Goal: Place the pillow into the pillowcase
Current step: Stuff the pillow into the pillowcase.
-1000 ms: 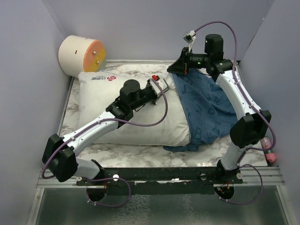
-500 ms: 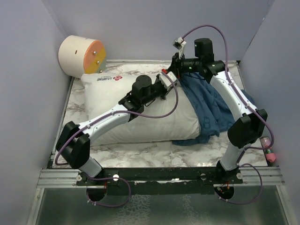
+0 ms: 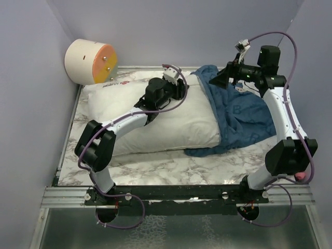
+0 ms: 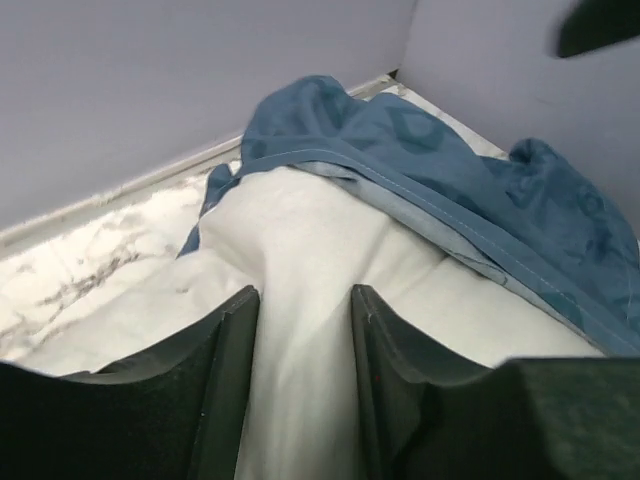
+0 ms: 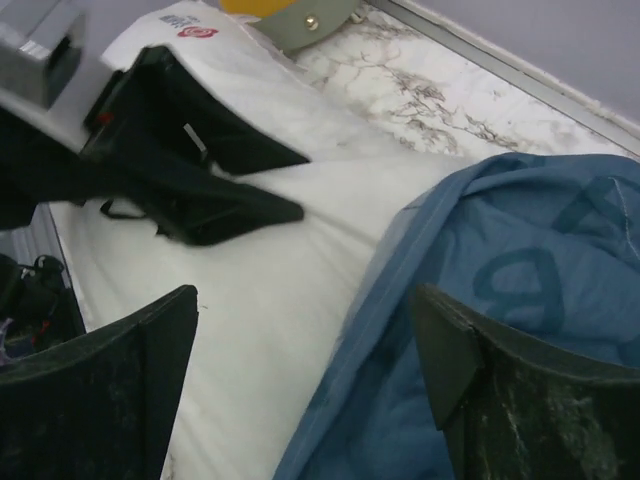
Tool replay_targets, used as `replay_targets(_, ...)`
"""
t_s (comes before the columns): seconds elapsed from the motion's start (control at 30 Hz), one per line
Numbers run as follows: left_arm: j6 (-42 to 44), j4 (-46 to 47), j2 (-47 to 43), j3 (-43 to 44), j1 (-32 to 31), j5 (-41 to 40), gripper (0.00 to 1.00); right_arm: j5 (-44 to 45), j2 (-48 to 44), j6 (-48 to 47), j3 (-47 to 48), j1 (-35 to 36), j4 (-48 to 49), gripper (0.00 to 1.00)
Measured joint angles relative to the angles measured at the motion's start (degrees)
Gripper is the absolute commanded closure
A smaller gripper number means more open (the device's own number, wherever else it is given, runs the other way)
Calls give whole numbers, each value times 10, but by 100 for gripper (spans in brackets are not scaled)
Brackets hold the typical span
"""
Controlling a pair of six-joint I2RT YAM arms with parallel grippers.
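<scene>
Right gripper (image 3: 222,79) now off pillowcase (image 3: 244,116), open, farther right.

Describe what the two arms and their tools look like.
Both arms have white link shells with black joint housings and bolt to a black rail at the near edge. A purple cable loops along each. The left tool and right tool each have two flat black fingers. A small white connector sits on the cable above the right arm's wrist.
</scene>
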Motion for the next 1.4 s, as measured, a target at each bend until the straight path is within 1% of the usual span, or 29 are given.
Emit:
replay_targets(0.07, -24, -5, 9, 5, 17, -1, 39, -21, -42, -9, -40, -19, 10, 10)
replay_targets(0.13, -40, -16, 10, 9, 31, -1, 33, -39, -83, -23, -74, -23, 22, 9)
replay_targets(0.23, -51, -43, 7, 26, 45, -1, 30, -66, -151, -50, -147, -24, 38, 8)
replay_targets(0.33, -52, -88, -23, 28, 55, 2, 30, -83, -207, -82, -219, -26, 49, 7)
replay_targets(0.43, -49, -121, -87, 9, 62, 25, 30, -89, -271, -116, -318, -31, 57, 4)
replay_targets(0.5, -50, -122, -155, -26, 66, 54, 31, -90, -316, -134, -388, -34, 65, 3)
replay_targets(0.57, -54, -112, -221, -68, 62, 83, 30, -89, -348, -143, -438, -38, 74, 4)
replay_targets(0.6, -54, -109, -250, -89, 54, 92, 29, -89, -363, -149, -459, -44, 76, 4)
replay_targets(0.67, -29, -110, -303, -132, 5, 91, 28, -87, -377, -157, -475, -52, 76, 4)
replay_targets(0.73, 15, -117, -333, -165, -83, 78, 25, -85, -382, -166, -479, -58, 78, 5)
replay_targets(0.83, 118, -123, -353, -228, -238, 26, 18, -68, -388, -178, -488, -64, 82, 6)
replay_targets(0.9, 192, -126, -356, -269, -309, -11, 15, -51, -391, -184, -495, -68, 82, 7)
replay_targets(0.97, 274, -128, -352, -301, -352, -51, 14, -34, -392, -184, -500, -72, 82, 8)
replay_targets(1.03, 344, -131, -336, -311, -375, -87, 13, -18, -392, -184, -503, -76, 82, 8)
replay_targets(1.17, 462, -128, -284, -297, -380, -141, 11, 4, -391, -183, -503, -79, 86, 9)
replay_targets(1.27, 543, -141, -230, -262, -367, -163, 11, 16, -386, -181, -503, -79, 87, 9)
replay_targets(1.4, 608, -150, -170, -225, -329, -168, 11, 30, -381, -179, -503, -79, 87, 10)
